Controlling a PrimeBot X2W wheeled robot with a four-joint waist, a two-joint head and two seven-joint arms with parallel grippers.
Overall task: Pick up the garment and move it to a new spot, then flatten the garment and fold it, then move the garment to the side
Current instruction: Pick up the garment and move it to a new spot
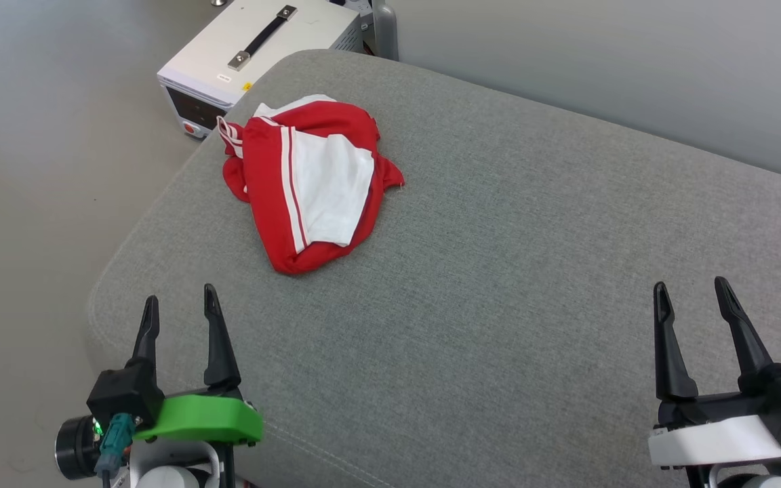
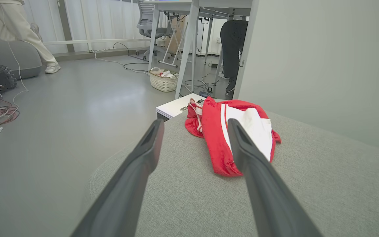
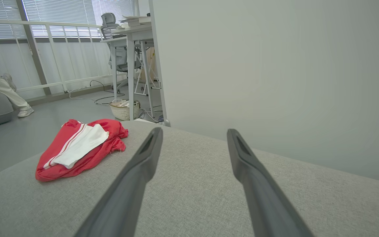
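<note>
The garment (image 1: 306,179) lies crumpled in a red heap with a white sleeve and striped trim on top, at the far left of a grey cushioned surface (image 1: 499,271). It also lies ahead in the left wrist view (image 2: 235,131) and off to the left in the right wrist view (image 3: 77,148). My left gripper (image 1: 179,308) is open at the near left edge, well short of the garment, holding nothing. My right gripper (image 1: 692,293) is open at the near right, far from it. In both wrist views the jaws stand apart and empty.
A white box with a black handle (image 1: 255,54) stands on the floor just beyond the garment. A grey wall (image 1: 634,68) runs behind the cushion. On the floor are a basket (image 2: 163,80), cables, desk legs and a person's legs (image 2: 18,33).
</note>
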